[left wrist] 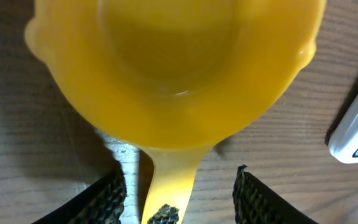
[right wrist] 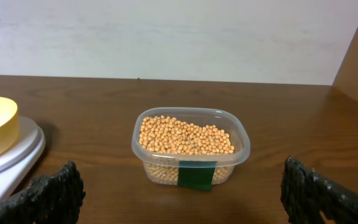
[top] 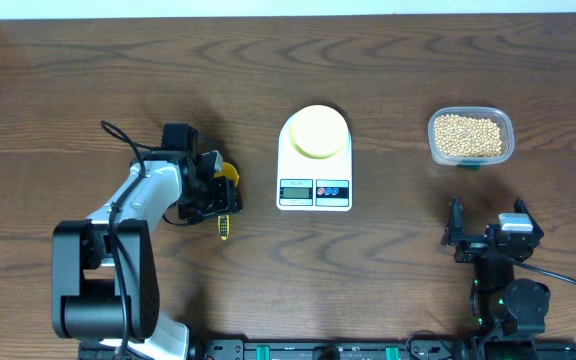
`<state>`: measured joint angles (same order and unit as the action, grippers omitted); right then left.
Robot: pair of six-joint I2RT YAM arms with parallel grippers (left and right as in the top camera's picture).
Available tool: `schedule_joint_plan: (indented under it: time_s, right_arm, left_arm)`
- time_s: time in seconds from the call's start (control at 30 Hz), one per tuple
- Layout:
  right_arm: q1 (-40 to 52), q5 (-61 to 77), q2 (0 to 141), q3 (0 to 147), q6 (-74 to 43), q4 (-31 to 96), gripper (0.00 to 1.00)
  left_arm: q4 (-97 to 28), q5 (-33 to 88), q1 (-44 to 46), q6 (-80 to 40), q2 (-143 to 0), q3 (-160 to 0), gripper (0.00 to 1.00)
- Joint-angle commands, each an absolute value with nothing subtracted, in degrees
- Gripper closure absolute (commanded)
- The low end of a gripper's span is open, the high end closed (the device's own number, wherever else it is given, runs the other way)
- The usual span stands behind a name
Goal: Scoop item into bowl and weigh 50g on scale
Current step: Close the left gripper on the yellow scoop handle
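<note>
under my left gripper [left wrist: 179, 190], fingers spread either side of its handle, lies the scoop [left wrist: 179, 74]. my right gripper [top: 486, 228] is spread too, holding nothing. beyond it the beans [right wrist: 188, 137] fill the tub [right wrist: 244, 148]; the bowl [top: 318, 130] sits on the scale [top: 343, 165].

Pale yellow bowl [top: 317, 131] atop white scale [top: 314, 190] (beans [top: 469, 136] well apart)

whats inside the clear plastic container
Tan beans fill the clear container nearly to its rim. They cover its floor, so anything beneath them cannot be seen, and a green label hides part of the front wall.
</note>
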<state>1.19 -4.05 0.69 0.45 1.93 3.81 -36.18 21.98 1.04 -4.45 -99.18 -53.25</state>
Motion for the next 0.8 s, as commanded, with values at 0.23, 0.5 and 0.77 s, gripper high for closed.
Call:
schedule_joint_plan:
  time_s: [0.23,0.5,0.77]
  right_arm:
    - [1.61,-3.97,0.32,0.3,2.39,4.01,0.01]
    - [1.61,-3.97,0.34,0.3,2.39,4.01,0.01]
    - [1.61,-3.97,0.34,0.3,2.39,4.01,0.01]
  left_arm:
    - [-34.59,21.63,1.06,-4.08,-100.14,-51.11,0.59]
    - [-33.93,21.61,1.06,-4.08,-100.14,-51.11,0.7]
    - [-33.95,21.63,1.06,-4.1,-100.14,-51.11,0.75]
